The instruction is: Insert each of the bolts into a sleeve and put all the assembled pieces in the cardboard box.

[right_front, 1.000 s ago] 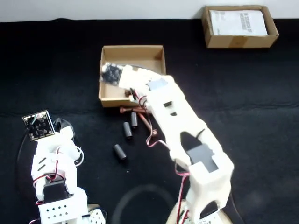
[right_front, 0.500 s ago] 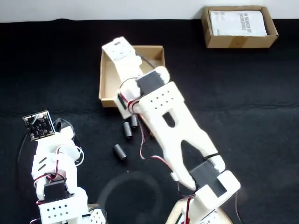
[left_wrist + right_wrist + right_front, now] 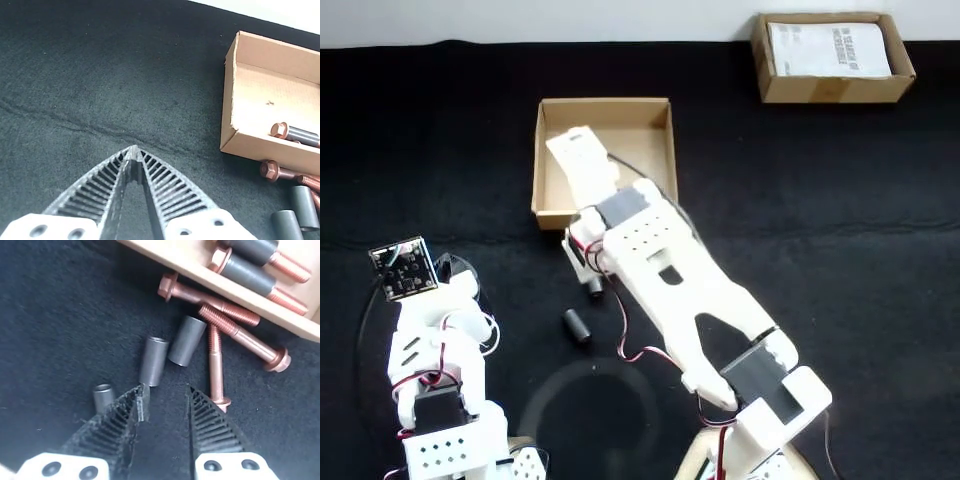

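R gripper (image 3: 166, 391) jaws apart; 3 sleeves (image 3: 154, 361), 3 bolts (image 3: 216, 360) loose by cardboard box (image 3: 192, 271); 2 assembled pcs (image 3: 247, 272) inside.

From my remote station: the right arm (image 3: 680, 290) sprawls across mid-frame in the high view, blocking the approach to the cardboard box (image 3: 550, 217) from the lower right. Ahead of my spread right hand (image 3: 166, 392), three sleeves (image 3: 153, 361) and three loose bolts (image 3: 245, 337) crowd the counter (image 3: 440, 130) against the box's near wall, with one sleeve just beside a fingertip. The upper left of the frame lies bare, and my closed left hand (image 3: 134, 150) faces open counter up to the box's corner.
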